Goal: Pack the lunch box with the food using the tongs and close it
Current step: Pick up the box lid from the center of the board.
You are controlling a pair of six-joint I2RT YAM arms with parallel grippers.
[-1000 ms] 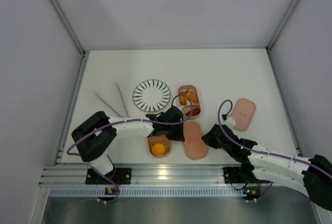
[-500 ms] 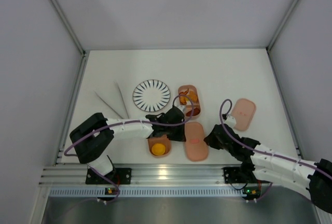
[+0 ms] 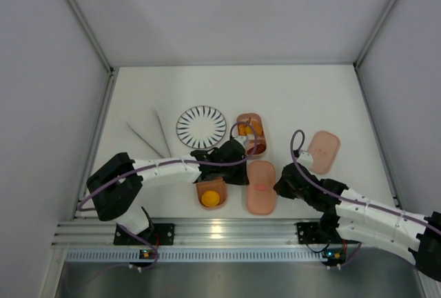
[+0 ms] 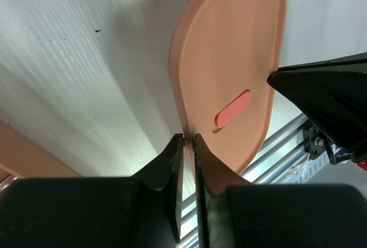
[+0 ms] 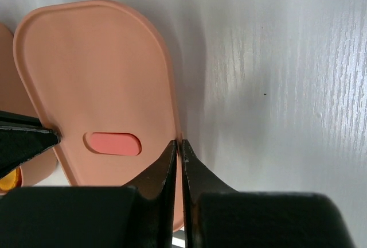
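The lunch box lid (image 3: 260, 187) with a small red mark hangs between both grippers, throwing a shadow on the table. My left gripper (image 3: 244, 174) is shut on its left rim (image 4: 188, 138), and my right gripper (image 3: 278, 187) is shut on its right rim (image 5: 179, 143). A divided tray (image 3: 211, 194) left of the lid holds an orange piece of food (image 3: 210, 198). The second tray (image 3: 250, 132), just behind, holds orange and brown food (image 3: 253, 130). A red-spotted lid (image 3: 322, 151) lies flat to the right. The tongs (image 3: 153, 136) lie at the left, untouched.
A round white plate (image 3: 201, 126) with black radial stripes sits between the tongs and the far tray. The metal rail (image 3: 220, 232) runs along the near edge, close below the held lid. White walls enclose the table on three sides.
The right gripper has closed onto the lid's right rim. The lid has turned slightly, straighter in the top view. The left arm has barely moved.
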